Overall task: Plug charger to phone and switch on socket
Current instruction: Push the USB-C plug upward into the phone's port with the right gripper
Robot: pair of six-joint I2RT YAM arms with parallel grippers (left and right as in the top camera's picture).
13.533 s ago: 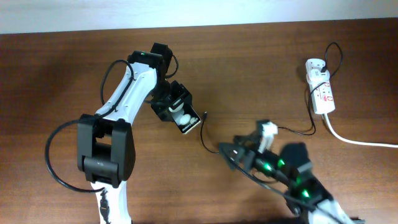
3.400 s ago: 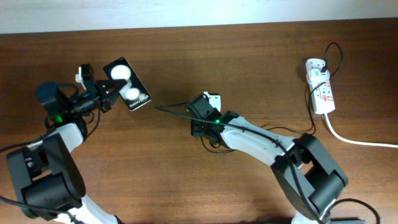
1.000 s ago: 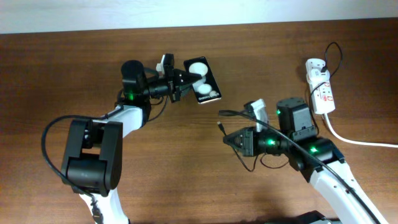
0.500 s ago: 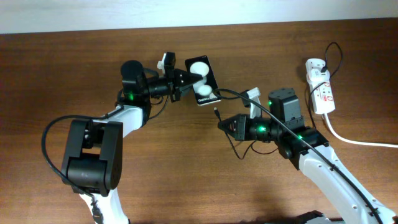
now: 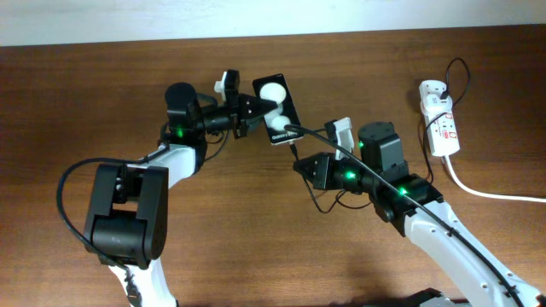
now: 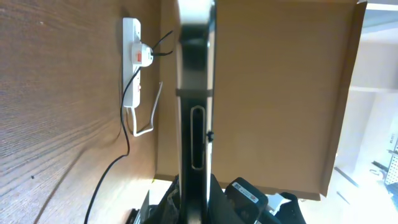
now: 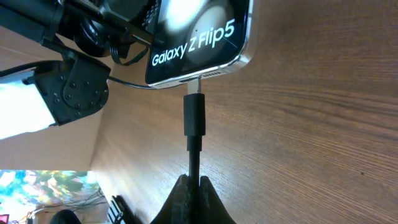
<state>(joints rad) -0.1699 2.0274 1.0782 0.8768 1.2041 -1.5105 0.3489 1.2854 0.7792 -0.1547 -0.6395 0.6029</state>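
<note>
Right wrist view: right tool [image 7: 193,182] clenched on the charger [image 7: 194,118] cable just behind the plug. The metal tip meets the port in the phone [image 7: 199,37] edge; seating unclear. Overhead shows left tool [image 5: 254,107] grasping the phone's opposite end. Socket [image 5: 440,119] lies on the bench [image 5: 102,102], well apart, far right.

table [image 5: 77,94]: dark brown wood | wall [image 5: 102,17]: white | cardboard panel [image 6: 280,93]: at table edge
</note>
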